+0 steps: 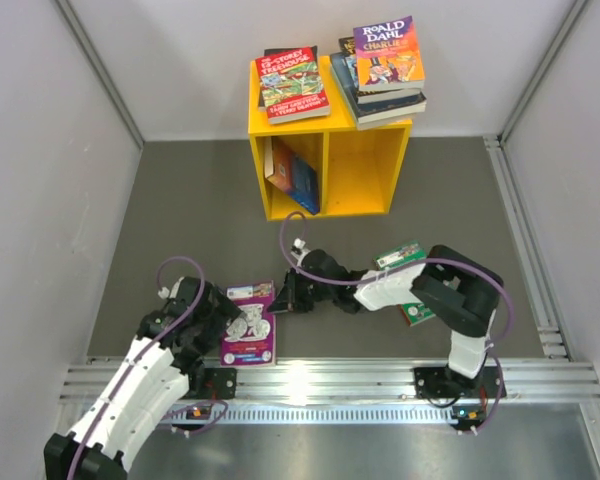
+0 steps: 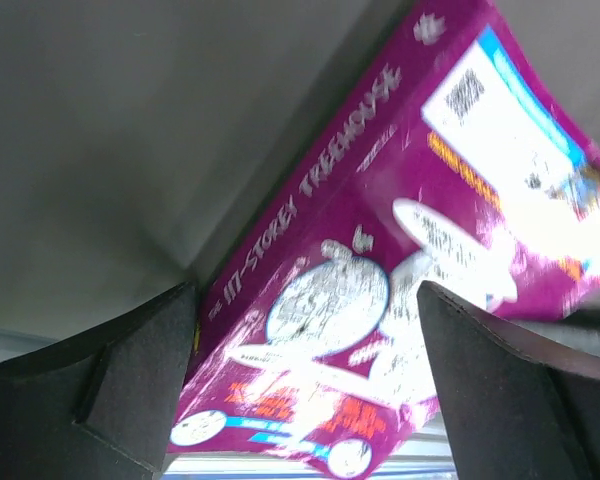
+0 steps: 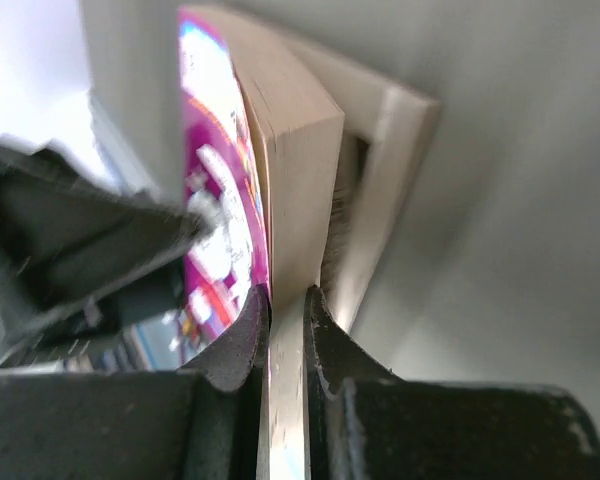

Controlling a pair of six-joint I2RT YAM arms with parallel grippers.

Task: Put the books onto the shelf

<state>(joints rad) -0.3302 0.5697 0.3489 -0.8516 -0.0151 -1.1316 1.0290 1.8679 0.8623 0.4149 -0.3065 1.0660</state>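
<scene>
One purple book (image 1: 248, 325) flat on the table (image 1: 180, 220), near the front edge, left of centre. Pinched at its right edge, a little below the far corner, by the right gripper (image 3: 285, 315), jaws tight on a thin edge beside the page block. Flanked on its left by the left gripper (image 2: 305, 310), jaws spread wide, nothing held, purple cover showing between the fingers. Further right, green book (image 1: 402, 256) on the table, partly hidden under the right arm. At the far side, yellow shelf (image 1: 360, 170): leaning books (image 1: 292, 172) in the left compartment; red book (image 1: 292, 83) and a stack (image 1: 388, 70) topped by an orange Roald Dahl title on the flat top.
</scene>
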